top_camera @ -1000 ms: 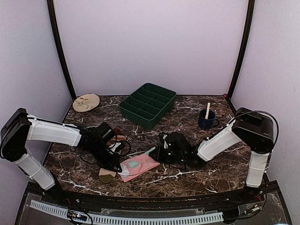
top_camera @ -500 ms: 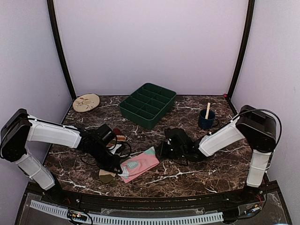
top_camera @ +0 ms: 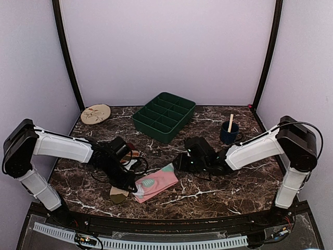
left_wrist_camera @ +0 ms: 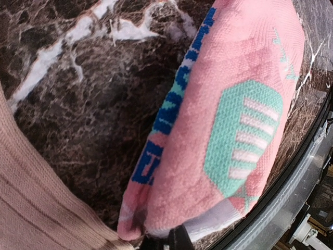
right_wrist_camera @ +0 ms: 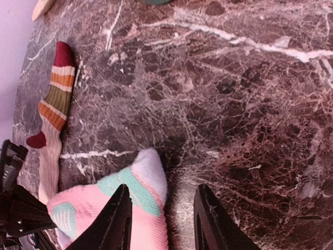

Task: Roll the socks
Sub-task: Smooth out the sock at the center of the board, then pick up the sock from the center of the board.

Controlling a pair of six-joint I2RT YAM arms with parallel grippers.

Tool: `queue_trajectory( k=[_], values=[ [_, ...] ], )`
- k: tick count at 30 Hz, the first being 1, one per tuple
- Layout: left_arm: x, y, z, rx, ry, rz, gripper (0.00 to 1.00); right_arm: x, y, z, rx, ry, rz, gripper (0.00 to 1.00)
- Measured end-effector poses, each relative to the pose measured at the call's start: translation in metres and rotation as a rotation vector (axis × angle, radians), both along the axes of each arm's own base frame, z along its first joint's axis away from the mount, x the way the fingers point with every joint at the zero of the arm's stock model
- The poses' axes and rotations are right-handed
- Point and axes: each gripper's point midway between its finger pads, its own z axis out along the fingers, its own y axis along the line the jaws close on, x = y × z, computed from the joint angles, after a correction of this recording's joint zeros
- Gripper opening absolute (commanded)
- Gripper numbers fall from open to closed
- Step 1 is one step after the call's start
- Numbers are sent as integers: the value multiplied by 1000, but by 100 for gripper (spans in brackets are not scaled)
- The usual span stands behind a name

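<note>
Two socks on the table [top_camera: 218,192]. The pink sock [top_camera: 155,182] lies flat near the front centre, slanting from near-left to far-right. It carries a teal patch barred with pale stripes, blue lettering along one edge and a white tip edged in teal at its far-right end; its near-left end is bunched. The striped sock [right_wrist_camera: 54,104] lies stretched out just left of it, with a maroon tip, orange and olive bands, a maroon heel and a beige ribbed leg reaching the pink sock's bunched end.
</note>
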Motion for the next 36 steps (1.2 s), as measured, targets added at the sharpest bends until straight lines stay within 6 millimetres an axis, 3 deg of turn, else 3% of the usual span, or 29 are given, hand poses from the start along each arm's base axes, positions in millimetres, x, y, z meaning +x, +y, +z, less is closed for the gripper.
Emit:
queue_trajectory(
  k=[10, 15, 23, 33, 36],
  values=[
    [10, -10, 2, -4, -17, -30, 18, 0, -9, 21, -4, -33, -42, 48],
    [15, -13, 3, -6, -30, -35, 20, -5, -18, 26, 9, -35, -69, 50],
    [15, -13, 4, -6, -29, -34, 19, -14, -16, 19, 19, -5, -73, 53],
    [13, -12, 1, -6, -24, -30, 18, -45, -17, -18, 24, 85, -70, 55],
    [12, -12, 0, -7, -21, -29, 18, -45, -15, -17, 54, 89, -81, 55]
  ],
)
